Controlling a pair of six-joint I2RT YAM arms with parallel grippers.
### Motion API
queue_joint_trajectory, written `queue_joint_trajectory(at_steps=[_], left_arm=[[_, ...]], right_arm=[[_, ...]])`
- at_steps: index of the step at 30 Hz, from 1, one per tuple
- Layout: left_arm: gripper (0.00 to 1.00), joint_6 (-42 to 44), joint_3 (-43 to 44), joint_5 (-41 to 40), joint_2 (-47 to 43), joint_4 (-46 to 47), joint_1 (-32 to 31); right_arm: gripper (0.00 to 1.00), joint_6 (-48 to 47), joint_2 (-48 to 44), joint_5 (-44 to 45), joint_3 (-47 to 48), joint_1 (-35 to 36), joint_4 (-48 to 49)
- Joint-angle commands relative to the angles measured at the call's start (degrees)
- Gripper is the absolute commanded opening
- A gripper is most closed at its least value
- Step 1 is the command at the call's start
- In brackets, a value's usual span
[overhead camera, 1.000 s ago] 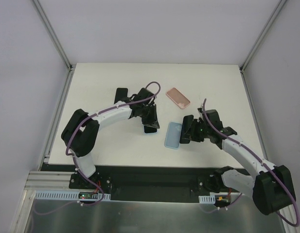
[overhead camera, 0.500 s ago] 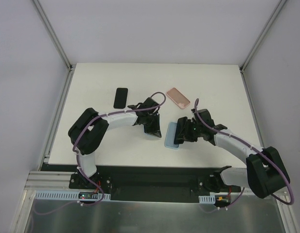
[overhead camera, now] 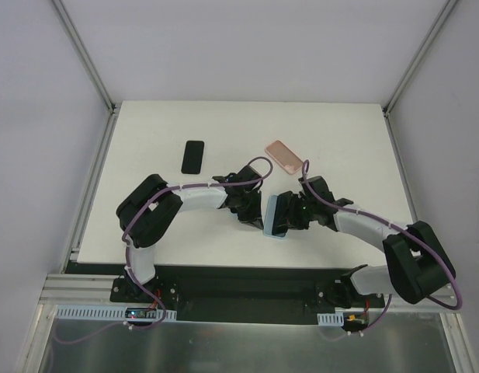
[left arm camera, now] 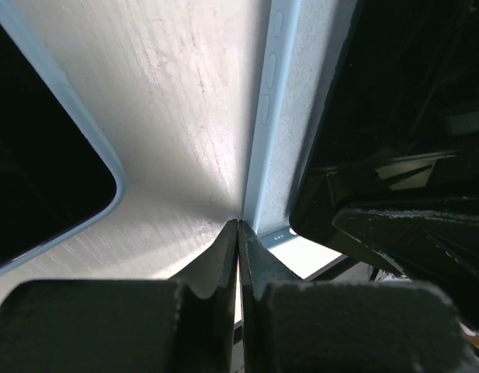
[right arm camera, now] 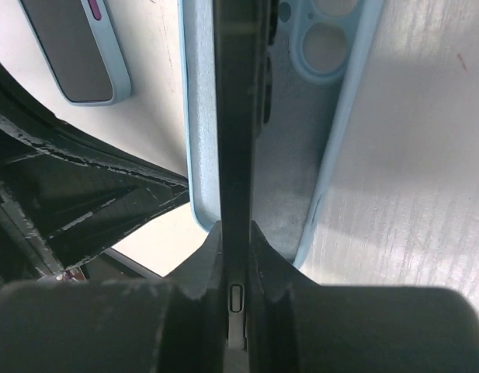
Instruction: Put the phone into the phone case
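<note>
On a scuffed white table [overhead camera: 340, 140] boxed in by pale grey walls [overhead camera: 239, 47] and metal posts [overhead camera: 84, 54], the right end effector [right arm camera: 233, 237] clamps a black phone [right arm camera: 231, 93] on edge, standing in the open light-blue phone case [right arm camera: 301, 155]. The left end effector [left arm camera: 237, 233], pinched together on nothing, touches the table at the case's long side. A cased phone [left arm camera: 37, 155] lies beside it. A bare black phone [overhead camera: 193, 157] and a pink case [overhead camera: 285, 156] lie farther back.

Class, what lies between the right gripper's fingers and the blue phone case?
The phone, gripped on edge, standing over the blue case; the right wrist view shows it.
</note>
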Motion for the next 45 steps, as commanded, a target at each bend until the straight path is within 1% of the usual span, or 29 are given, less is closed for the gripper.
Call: queue_joint_trajectory(at_steps=[1,12,22,30,34,40,45], left_arm=[[0.00,-1.29,0.13,-0.89,0.83,0.86,-0.92],[0.00,-1.73,0.05,-1.86,0.56,0.95,-1.45],[0.00,-1.99,2.07,-1.33,1.53,1.04,-1.45],[0.00,-2.26,1.54,-1.07,1.09,1.04,-1.45],[0.00,-2.96,1.19,-1.33,0.74,0.95,-1.62],[0.00,-3.66,0.13,-1.60,0.12,1.83,-1.98],[0.00,-3.75,0.05,-1.42,0.04,2.36,-1.89]], right_arm=[[0.08,1.34,0.81,-1.33,0.45,0.27,3.36],[0.09,-0.68,4.33,-6.34,1.42,0.27,4.86],[0.09,-1.47,5.56,-7.40,0.89,0.27,5.21],[0.11,-0.85,7.05,-8.19,0.98,0.19,7.67],[0.14,-0.15,8.02,-8.89,0.63,0.10,8.99],[0.16,0.90,8.02,-9.25,-0.25,0.01,10.57],[0.15,1.34,8.11,-9.86,-0.95,-0.34,11.45]])
